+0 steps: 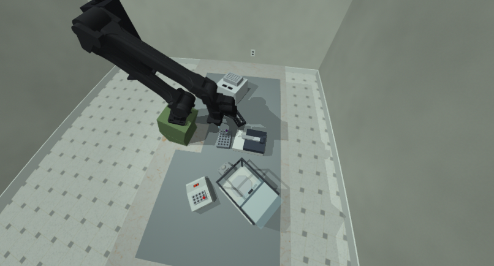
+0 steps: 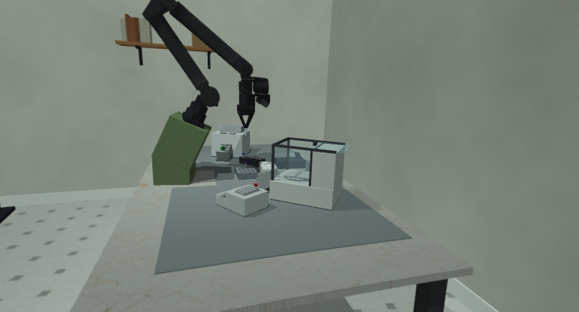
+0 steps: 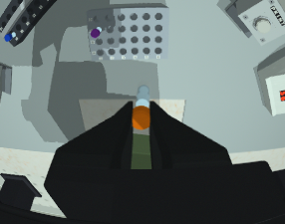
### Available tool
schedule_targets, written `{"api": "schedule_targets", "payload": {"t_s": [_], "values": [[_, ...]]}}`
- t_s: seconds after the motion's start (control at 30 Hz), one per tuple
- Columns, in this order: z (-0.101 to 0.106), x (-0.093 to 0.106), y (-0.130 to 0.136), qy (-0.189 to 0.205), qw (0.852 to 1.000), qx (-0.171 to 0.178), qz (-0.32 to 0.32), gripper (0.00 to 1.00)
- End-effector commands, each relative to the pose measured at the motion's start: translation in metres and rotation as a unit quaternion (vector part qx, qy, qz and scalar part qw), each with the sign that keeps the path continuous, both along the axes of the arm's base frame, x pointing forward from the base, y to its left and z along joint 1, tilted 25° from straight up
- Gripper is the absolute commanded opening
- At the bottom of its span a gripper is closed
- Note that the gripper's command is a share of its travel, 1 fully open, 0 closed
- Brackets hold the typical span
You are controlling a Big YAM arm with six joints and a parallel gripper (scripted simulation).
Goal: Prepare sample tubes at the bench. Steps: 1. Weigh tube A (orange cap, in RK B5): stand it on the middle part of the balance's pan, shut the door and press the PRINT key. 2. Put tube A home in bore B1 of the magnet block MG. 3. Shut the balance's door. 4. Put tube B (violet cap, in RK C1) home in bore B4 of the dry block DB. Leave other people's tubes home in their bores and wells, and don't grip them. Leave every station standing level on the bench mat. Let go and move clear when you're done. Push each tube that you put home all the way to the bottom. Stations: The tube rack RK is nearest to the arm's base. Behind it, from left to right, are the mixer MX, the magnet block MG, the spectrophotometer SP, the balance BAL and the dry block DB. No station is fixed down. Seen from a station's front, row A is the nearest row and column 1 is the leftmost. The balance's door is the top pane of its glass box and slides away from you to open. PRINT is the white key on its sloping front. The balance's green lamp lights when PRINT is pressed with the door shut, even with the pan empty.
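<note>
My gripper [image 3: 141, 109] is shut on tube A [image 3: 141, 115], the one with the orange cap. The tube hangs straight down from the fingers, high above the mat. The gripper also shows in the exterior view [image 2: 244, 124], well above the stations. The tube rack RK [image 3: 129, 34] lies below and ahead of the fingers, and tube B with its violet cap [image 3: 95, 31] stands in it at the left. The balance [image 1: 247, 191] stands skewed on the mat. Its top pane [image 2: 334, 147] is slid back and its pan [image 1: 241, 184] is bare. The dry block DB [image 1: 200, 195] stands to the left of the balance.
The black magnet block MG [image 3: 29, 9] holds a blue-capped tube [image 3: 8, 37]. The spectrophotometer [image 1: 250, 141] sits beside the rack. The white mixer [image 1: 231, 85] stands at the far end of the mat. A red-capped tube [image 1: 204, 197] stands in the dry block. The arm's green base [image 1: 176, 125] is to the left of the rack.
</note>
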State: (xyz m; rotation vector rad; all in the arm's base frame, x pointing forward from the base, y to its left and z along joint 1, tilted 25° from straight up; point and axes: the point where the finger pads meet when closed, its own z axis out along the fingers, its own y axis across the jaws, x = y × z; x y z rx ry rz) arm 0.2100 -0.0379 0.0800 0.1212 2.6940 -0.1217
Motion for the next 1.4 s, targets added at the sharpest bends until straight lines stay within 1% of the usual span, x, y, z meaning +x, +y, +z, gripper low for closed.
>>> {"api": "schedule_targets", "payload": {"t_s": [0.0, 0.07, 0.13, 0.17, 0.2, 0.63, 0.73, 0.83, 0.9, 0.93, 1.37], "values": [[0.03, 0.009, 0.001, -0.024, 1.0, -0.004, 0.001, 0.09], [0.033, 0.007, 0.002, -0.024, 1.0, -0.003, 0.001, 0.09], [0.033, 0.007, 0.002, -0.024, 1.0, -0.003, 0.001, 0.09], [0.03, 0.004, 0.002, -0.019, 1.0, -0.004, 0.003, 0.09], [0.037, 0.005, 0.002, -0.024, 1.0, -0.004, 0.002, 0.09], [0.058, -0.005, 0.005, -0.026, 1.0, -0.003, 0.001, 0.09], [0.057, -0.007, 0.005, -0.023, 1.0, -0.003, 0.002, 0.09], [0.064, -0.008, 0.006, -0.026, 1.0, -0.003, 0.001, 0.09], [0.064, -0.008, 0.006, -0.026, 1.0, -0.004, 0.003, 0.09], [0.05, -0.012, 0.004, -0.012, 1.0, -0.003, 0.001, 0.09], [0.05, -0.012, 0.004, -0.012, 1.0, -0.003, 0.001, 0.09]]}}
